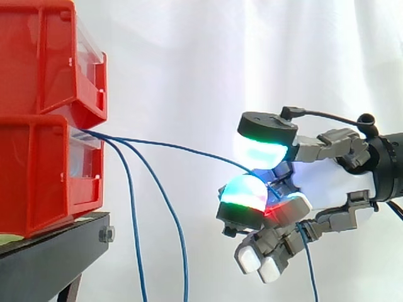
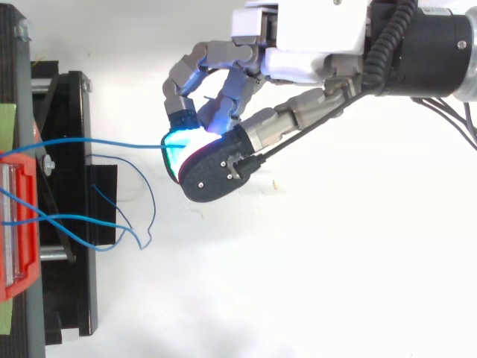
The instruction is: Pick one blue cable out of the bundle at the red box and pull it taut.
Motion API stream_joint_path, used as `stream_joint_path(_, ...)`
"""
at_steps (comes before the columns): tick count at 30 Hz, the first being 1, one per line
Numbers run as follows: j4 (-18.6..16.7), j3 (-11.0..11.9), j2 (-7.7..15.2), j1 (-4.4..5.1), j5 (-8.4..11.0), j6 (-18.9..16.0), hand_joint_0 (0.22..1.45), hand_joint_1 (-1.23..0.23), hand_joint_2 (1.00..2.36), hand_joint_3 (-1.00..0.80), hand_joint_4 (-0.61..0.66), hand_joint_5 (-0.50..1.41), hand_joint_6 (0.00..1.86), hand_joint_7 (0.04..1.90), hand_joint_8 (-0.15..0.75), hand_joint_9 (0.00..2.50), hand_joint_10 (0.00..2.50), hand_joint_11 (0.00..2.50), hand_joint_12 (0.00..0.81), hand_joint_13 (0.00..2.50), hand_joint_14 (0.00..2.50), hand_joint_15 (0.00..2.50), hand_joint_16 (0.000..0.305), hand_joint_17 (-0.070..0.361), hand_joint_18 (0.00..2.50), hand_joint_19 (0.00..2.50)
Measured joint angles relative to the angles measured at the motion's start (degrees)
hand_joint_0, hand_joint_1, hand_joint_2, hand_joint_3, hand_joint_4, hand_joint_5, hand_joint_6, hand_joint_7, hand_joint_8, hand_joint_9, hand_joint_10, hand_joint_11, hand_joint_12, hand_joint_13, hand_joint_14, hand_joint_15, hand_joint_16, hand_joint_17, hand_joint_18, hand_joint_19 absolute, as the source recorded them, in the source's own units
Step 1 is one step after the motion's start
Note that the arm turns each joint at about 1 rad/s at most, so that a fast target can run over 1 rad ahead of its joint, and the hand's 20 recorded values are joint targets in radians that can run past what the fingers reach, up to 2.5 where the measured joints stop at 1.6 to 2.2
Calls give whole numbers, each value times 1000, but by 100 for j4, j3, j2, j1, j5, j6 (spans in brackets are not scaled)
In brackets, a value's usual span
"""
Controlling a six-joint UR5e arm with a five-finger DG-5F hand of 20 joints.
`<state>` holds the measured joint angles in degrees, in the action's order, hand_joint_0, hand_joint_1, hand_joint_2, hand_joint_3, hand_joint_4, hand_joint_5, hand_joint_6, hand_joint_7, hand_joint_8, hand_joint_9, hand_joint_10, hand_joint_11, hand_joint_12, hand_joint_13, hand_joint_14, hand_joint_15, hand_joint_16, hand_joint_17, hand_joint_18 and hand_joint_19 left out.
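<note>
Both views bright, lit evenly by diffuse light; no single source evident. White curtain (image 1: 189,63) near blown out in side view, white surface (image 2: 335,283) likewise in top view. Shadows faint, soft-edged. Red bins (image 1: 44,145) saturated; clear drawer fronts catch pale glare. Black stand (image 1: 56,245) dark, little detail. Pads (image 1: 261,153) of hand (image 1: 327,182) glow green, cyan, red, tinting palm bluish. Blue cable (image 1: 170,148) stands out against curtain.

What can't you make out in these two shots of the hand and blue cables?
Side view: where the held cable starts at the red bins, hidden by their fronts.
Side view: loose cables' lower ends, cut by the bottom edge.
Top view: where the hand pinches it, covered by its own fingertip.
</note>
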<state>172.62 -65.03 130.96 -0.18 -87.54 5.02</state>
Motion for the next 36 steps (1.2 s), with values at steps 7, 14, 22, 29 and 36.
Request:
stream_joint_path(7, -1, 1, 0, 1, 0, 6, 568, -541, 1009, -345, 173, -144, 883, 1066, 359, 1205, 12, 1337, 398, 736, 16, 472, 56, 126, 647, 495)
stream_joint_path(14, -1, 0, 0, 4, 0, 8, 576, -614, 1010, -293, 183, -138, 889, 1074, 379, 1239, 8, 1331, 408, 761, 16, 464, 58, 131, 681, 476)
stream_joint_path(22, 0, 0, 0, 5, 0, 8, 588, -730, 1011, -116, 180, -127, 909, 1096, 419, 1267, 6, 1318, 434, 800, 16, 449, 64, 143, 760, 419)
stream_joint_path(29, 3, 0, 0, 8, 0, 8, 607, -779, 1012, -56, 160, -125, 914, 1123, 419, 1266, 6, 1333, 429, 796, 15, 441, 62, 141, 757, 415)
stream_joint_path(36, 1, 0, 0, 9, -4, 11, 615, -785, 1012, -67, 138, -130, 920, 1099, 407, 1237, 7, 1309, 424, 785, 16, 445, 61, 137, 742, 414)
